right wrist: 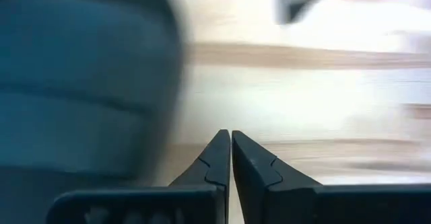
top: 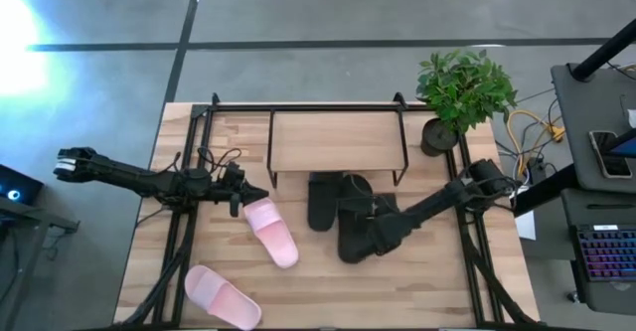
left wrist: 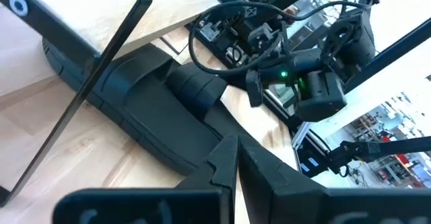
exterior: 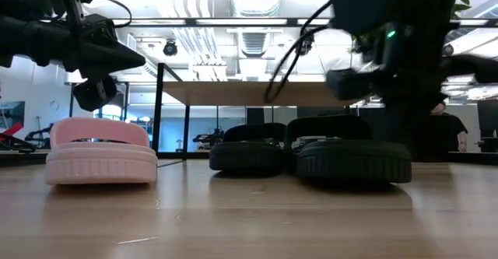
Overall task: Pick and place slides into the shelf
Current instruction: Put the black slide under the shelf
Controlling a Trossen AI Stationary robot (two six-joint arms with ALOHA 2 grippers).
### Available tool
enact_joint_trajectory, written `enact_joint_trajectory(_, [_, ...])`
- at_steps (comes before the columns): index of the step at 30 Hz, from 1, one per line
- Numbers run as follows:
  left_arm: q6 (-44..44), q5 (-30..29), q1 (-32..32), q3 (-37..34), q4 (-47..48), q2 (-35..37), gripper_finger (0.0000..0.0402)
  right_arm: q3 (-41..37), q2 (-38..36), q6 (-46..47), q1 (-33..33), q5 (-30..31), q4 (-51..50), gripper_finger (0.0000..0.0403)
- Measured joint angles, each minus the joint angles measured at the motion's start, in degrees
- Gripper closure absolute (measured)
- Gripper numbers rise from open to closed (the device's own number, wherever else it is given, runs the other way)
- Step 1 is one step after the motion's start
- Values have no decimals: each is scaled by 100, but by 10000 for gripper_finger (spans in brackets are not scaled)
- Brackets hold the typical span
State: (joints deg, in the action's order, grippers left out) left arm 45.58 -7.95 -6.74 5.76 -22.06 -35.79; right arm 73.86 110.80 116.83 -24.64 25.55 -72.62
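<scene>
Two black slides (top: 323,204) (top: 356,234) lie side by side, soles down, on the table in front of the shelf (top: 338,140). A pink slide (top: 271,232) lies left of them, a second pink slide (top: 221,296) near the front edge. My left gripper (top: 260,194) hangs shut above the far end of the first pink slide (exterior: 101,162), touching nothing. My right gripper (right wrist: 230,140) is shut, slanting down over the table right beside the nearer black slide (right wrist: 81,83). My right gripper's shut fingers stand close along the side of the nearer black slide (right wrist: 172,116), slanting down from the table's right. Whether a finger touches the slide cannot be told from the blurred view.
A potted plant (top: 465,92) stands at the far right corner beside the shelf. The shelf's thin black front legs (left wrist: 101,69) stand to the left and right of the black slides. Bare wood lies at the front right of the table (top: 427,291).
</scene>
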Motion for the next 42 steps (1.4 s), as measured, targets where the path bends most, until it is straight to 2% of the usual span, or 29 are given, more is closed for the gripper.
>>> enact_joint_trajectory(3, [-3,23,-2,0,16,-4,402,246,-104,44,-304,-291,-502,394])
enact_joint_trajectory(8, [-235,240,-6,126,22,19,402,405,-472,-235,-946,-755,220,394])
enact_joint_trajectory(14, [-1290,913,-224,859,50,-124,402,379,-577,1081,-1799,-783,1152,394])
enact_joint_trajectory(17, [-1897,1030,-488,1463,491,-426,402,379,-407,1363,-2069,-783,1401,394])
enact_joint_trajectory(21, [-2892,820,-727,2351,1844,-1282,402,374,-200,1372,-2207,-853,1652,394])
enact_joint_trajectory(23, [-3376,708,-726,2666,2147,-1870,402,374,-149,1371,-2194,-908,1659,394])
enact_joint_trajectory(28, [-3734,674,-714,3300,1954,-3479,402,372,-157,1348,-2095,-684,1725,394])
enact_joint_trajectory(32, [-4176,207,-758,3722,1639,-4499,402,372,-227,1262,-2094,-350,1907,394])
enact_joint_trajectory(36, [-4415,-279,-752,4186,1602,-5269,402,372,-227,1001,-2096,-227,2248,394])
enact_joint_trajectory(42, [-4650,-348,-780,4711,1733,-6043,402,374,-228,645,-2083,59,2675,394])
